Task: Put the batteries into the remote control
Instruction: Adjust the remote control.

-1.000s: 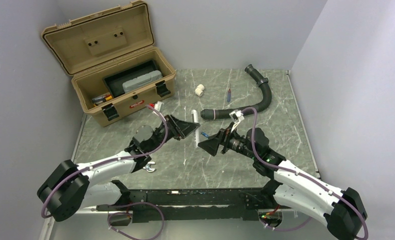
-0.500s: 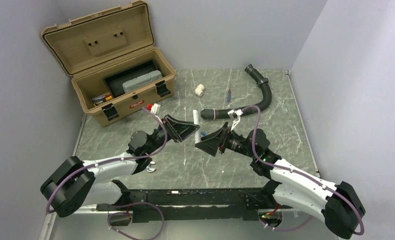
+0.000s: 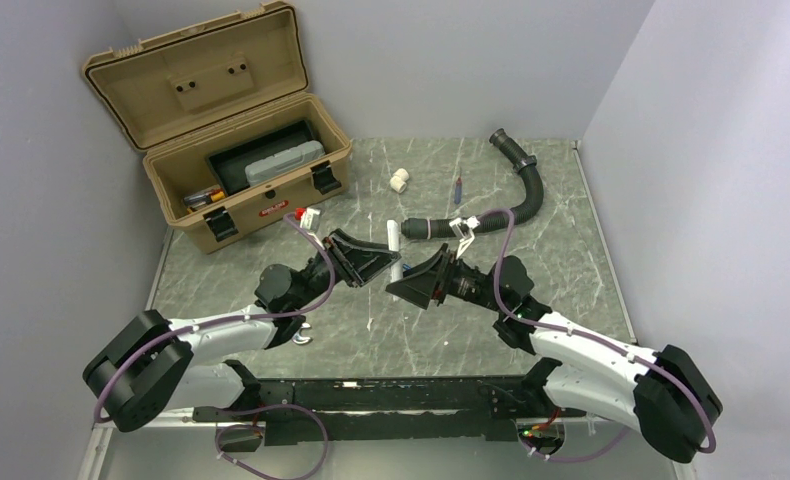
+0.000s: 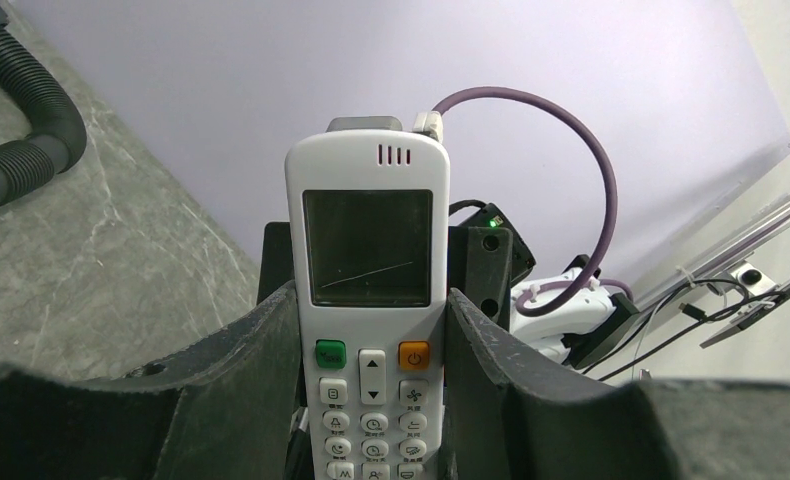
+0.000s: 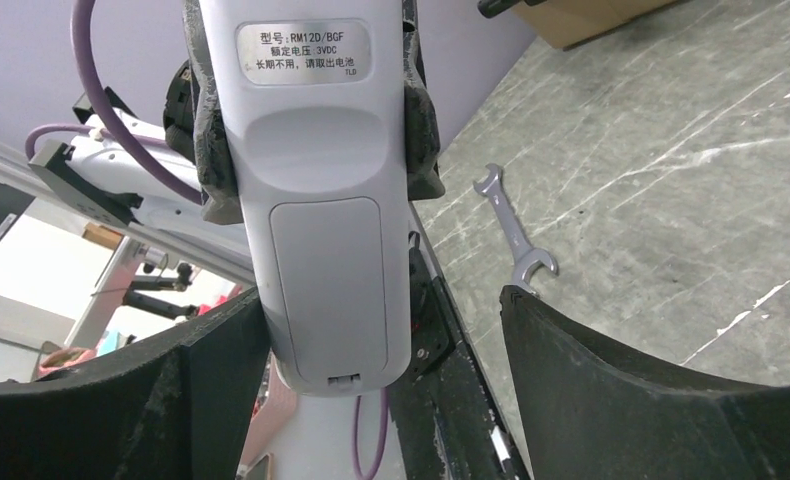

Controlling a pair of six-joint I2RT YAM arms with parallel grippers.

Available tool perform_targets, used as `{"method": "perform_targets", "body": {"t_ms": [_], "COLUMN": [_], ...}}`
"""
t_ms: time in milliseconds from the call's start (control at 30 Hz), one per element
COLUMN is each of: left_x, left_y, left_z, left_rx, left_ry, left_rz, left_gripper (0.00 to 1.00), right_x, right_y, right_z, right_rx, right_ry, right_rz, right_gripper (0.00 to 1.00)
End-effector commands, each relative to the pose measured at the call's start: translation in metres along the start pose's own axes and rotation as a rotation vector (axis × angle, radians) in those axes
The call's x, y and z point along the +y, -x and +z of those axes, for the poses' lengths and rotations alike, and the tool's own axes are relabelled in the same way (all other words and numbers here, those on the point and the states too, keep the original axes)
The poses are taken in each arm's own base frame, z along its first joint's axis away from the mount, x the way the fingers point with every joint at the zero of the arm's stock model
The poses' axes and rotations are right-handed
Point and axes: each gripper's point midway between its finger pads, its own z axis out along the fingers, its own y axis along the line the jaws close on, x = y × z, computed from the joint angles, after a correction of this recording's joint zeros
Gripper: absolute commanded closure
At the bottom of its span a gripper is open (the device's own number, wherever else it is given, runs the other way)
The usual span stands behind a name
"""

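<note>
Nearest me, a small wrench (image 3: pixel 299 338) lies flat on the table (image 3: pixel 571 260), just beside my left arm.

Above the middle of the table, my left claw (image 4: pixel 371 295) pinches the remote (image 4: pixel 368 200) by its long edges, one finger pressed against each side at the button rows. The display end sticks out past the fingertips. The face looks back at the left wrist camera.

My right claw (image 5: pixel 381 298) comes at the remote from the other side, facing its back. Its fingers are spread around the remote's lower end. One finger (image 5: pixel 221 350) sits right at the remote's edge, though I cannot tell if it touches. The other stands well clear, with the table showing in the gap. The battery cover (image 5: pixel 326 290) is shut on the back, below a printed label (image 5: pixel 303 52).

Farther off, a black ribbed hose (image 3: pixel 527 190) curves toward the far right corner. A white pipe fitting (image 3: pixel 399 180) and a thin red-and-blue stick (image 3: pixel 458 188) lie near it. At the far left stands a tan toolbox (image 3: pixel 241 170), lid open.
</note>
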Motion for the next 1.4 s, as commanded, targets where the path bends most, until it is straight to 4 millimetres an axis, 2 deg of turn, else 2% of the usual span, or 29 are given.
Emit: {"method": "perform_targets", "body": {"t_ms": [0, 400, 500, 667, 800, 833, 1033, 1200, 1367], "left_x": [-0.025, -0.021, -0.019, -0.018, -0.016, -0.016, -0.013, -0.007, 0.018], "left_y": [0.007, 0.003, 0.003, 0.005, 0.005, 0.005, 0.009, 0.013, 0.015], "left_z": [0.002, 0.003, 0.003, 0.002, 0.000, -0.001, -0.006, -0.009, -0.011], "left_rx": [-0.022, -0.025, -0.026, -0.030, -0.031, -0.031, -0.041, -0.029, 0.042], "left_ry": [-0.096, -0.114, -0.103, -0.084, -0.066, -0.062, -0.012, 0.070, 0.289], "left_rz": [0.016, -0.002, 0.002, 0.014, 0.028, 0.032, 0.079, 0.124, 0.170], "left_gripper": [1.00, 1.00, 1.00, 0.94, 0.78, 0.67, 0.32, 0.15, 0.05], "right_x": [0.022, 0.032, 0.032, 0.032, 0.031, 0.031, 0.026, 0.020, 0.001], "right_y": [0.012, 0.011, 0.010, 0.010, 0.011, 0.011, 0.017, 0.022, 0.024], "right_z": [0.003, 0.004, 0.005, 0.005, 0.006, 0.006, 0.005, 0.000, -0.004], "right_rx": [-0.031, -0.017, -0.012, -0.007, -0.004, -0.005, -0.003, 0.002, 0.043], "right_ry": [0.099, 0.163, 0.162, 0.158, 0.149, 0.145, 0.075, -0.009, -0.148], "right_rz": [-0.030, -0.015, -0.020, -0.029, -0.032, -0.036, -0.089, -0.154, -0.217], "right_gripper": [0.17, 0.39, 0.48, 0.69, 0.87, 0.89, 1.00, 1.00, 1.00]}}
